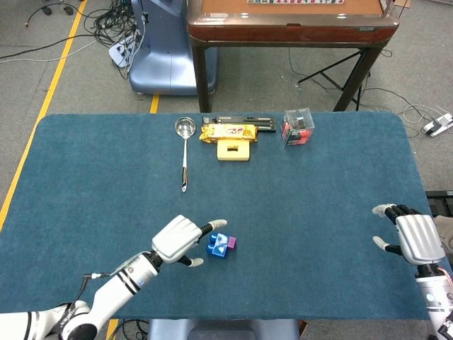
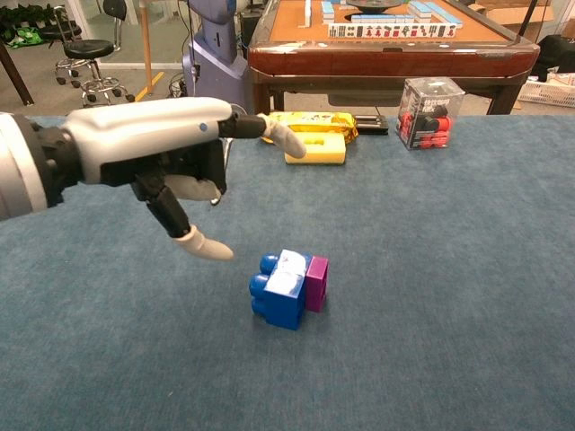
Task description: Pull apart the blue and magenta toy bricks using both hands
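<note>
Two hands, both empty, fingers spread. Left hand [image 1: 180, 239] hovers just left of blue brick [image 1: 216, 246], fingertips near, no contact seen. Magenta brick [image 1: 231, 243] joined on blue's right side. Right hand [image 1: 410, 236] well apart, at table [image 1: 325, 177] edge. Step: reach, pre-grasp. Next: left grips blue, right crosses to pinch magenta, then pull opposite ways.

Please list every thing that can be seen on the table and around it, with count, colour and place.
bricks: 2 joined, blue and magenta, table front centre
ladle: 1, silver, black handle, table rear
snack pack: 1, yellow, rear centre
yellow block: 1, before the pack
clear box: 1, red contents, rear right
wooden table: 1, brown, behind
left hand: white, open, beside bricks
right hand: white, open, table right edge
</note>
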Tool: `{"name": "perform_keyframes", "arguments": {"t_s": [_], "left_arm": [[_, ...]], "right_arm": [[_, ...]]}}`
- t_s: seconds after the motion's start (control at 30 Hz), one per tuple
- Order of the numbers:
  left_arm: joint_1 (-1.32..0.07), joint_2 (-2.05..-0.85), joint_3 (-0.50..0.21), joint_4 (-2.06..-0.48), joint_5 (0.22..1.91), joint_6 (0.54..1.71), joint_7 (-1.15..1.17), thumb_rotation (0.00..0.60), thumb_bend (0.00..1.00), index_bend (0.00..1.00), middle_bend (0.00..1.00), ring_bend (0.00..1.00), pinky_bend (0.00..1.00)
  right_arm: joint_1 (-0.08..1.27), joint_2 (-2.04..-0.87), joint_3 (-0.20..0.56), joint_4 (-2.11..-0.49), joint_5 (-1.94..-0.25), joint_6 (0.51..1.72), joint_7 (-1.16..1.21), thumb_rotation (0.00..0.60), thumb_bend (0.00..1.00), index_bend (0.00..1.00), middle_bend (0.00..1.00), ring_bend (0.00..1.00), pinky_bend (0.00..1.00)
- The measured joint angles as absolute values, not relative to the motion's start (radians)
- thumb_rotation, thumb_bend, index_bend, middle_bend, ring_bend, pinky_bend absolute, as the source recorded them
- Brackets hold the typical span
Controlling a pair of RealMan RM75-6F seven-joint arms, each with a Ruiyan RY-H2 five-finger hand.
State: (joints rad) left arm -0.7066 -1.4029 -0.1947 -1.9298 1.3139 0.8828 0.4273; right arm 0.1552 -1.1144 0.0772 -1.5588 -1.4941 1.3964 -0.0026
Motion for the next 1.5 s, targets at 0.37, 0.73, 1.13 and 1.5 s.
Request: {"name": "perform_keyframes", "arguments": {"t_s": [0.37, 0.73, 1.13, 1.5], "left_arm": [[-0.789, -1.554, -0.183, -1.83, 1.205, 0.888, 0.534, 0.6, 0.0, 0.14, 1.0, 1.0, 1.0], [-0.857, -1.644, -0.165, -1.729, 1.139, 0.887, 0.585, 0.6, 0.0, 0.13, 1.0, 1.0, 1.0], [-0.896, -1.686, -0.149, -1.657, 1.12, 0.895, 0.612, 0.6, 0.0, 0.12, 1.0, 1.0, 1.0], [-0.922, -1.692, -0.124, -1.637, 1.086, 0.888, 0.645, 0.6, 0.0, 0.12, 1.0, 1.0, 1.0]], "right_arm": [[0.154, -1.127, 0.071, -1.531, -1.491, 1.393, 0.019, 0.6, 0.08, 0.41, 0.45, 0.4, 0.55], [0.154, -1.13, 0.067, -1.526, -1.49, 1.391, 0.023, 0.6, 0.08, 0.41, 0.45, 0.4, 0.55], [0.154, -1.134, 0.063, -1.529, -1.493, 1.391, 0.018, 0.6, 0.08, 0.41, 0.45, 0.4, 0.55], [0.158, -1.144, 0.06, -1.519, -1.49, 1.378, 0.026, 0.6, 0.08, 0.41, 0.45, 0.4, 0.55]]}}
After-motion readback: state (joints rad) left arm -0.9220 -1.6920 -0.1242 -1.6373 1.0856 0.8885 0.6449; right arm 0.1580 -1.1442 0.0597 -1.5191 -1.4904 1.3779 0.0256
